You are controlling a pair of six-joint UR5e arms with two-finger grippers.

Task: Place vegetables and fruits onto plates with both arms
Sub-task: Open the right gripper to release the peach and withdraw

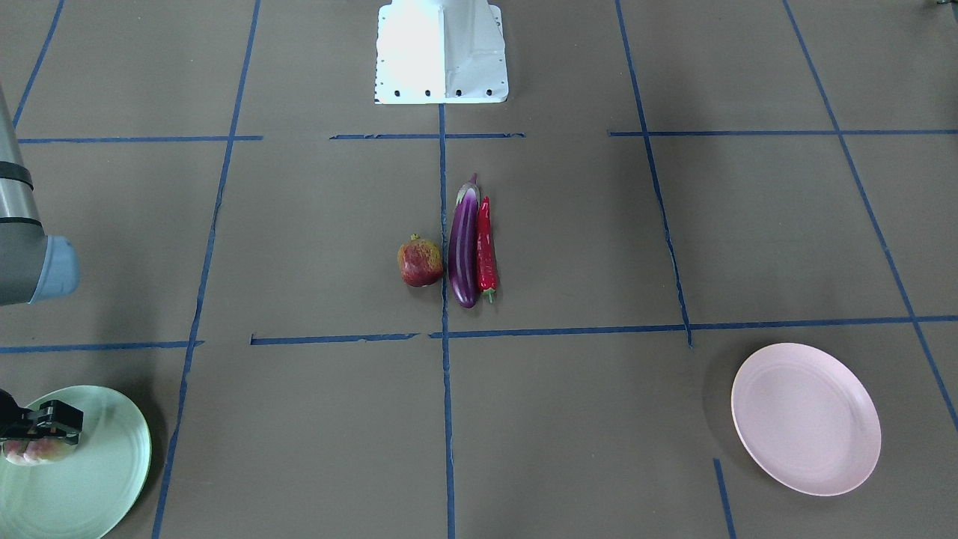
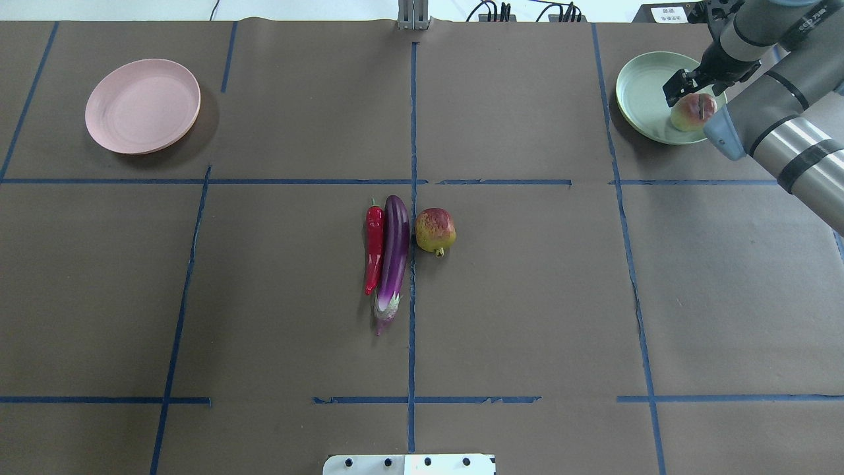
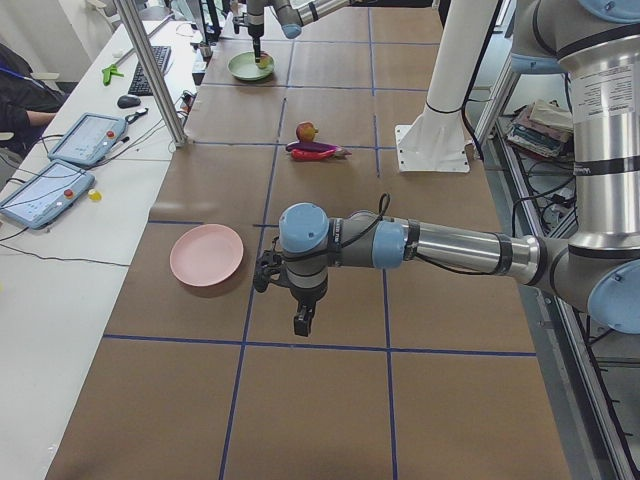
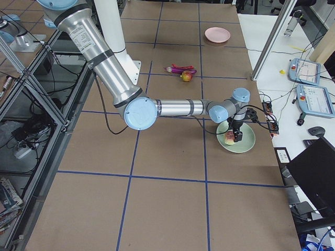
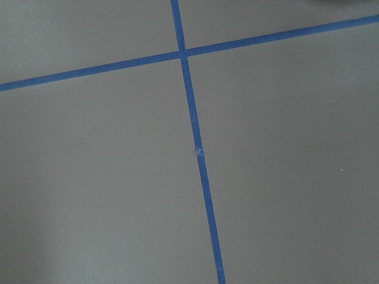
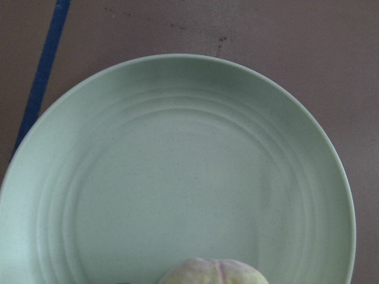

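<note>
My right gripper (image 2: 686, 84) is over the pale mint green plate (image 2: 643, 92) at the far right, open at the yellow-pink peach (image 2: 690, 112), low over the plate's near side. The peach also shows at the bottom of the right wrist view (image 6: 213, 272) and in the front-facing view (image 1: 34, 451). The purple eggplant (image 2: 393, 257), the red chili (image 2: 374, 247) and the dark-red pomegranate (image 2: 434, 231) lie side by side at the table's middle. The pink plate (image 2: 142, 105) sits bare at the far left. My left gripper (image 3: 301, 322) hangs over the table near the pink plate; I cannot tell whether it is open.
The white base block (image 1: 441, 52) stands at the robot's edge of the table. Blue tape lines (image 5: 195, 148) cross the brown surface. Tablets (image 3: 45, 190) and a keyboard lie on the white side table beyond the far edge.
</note>
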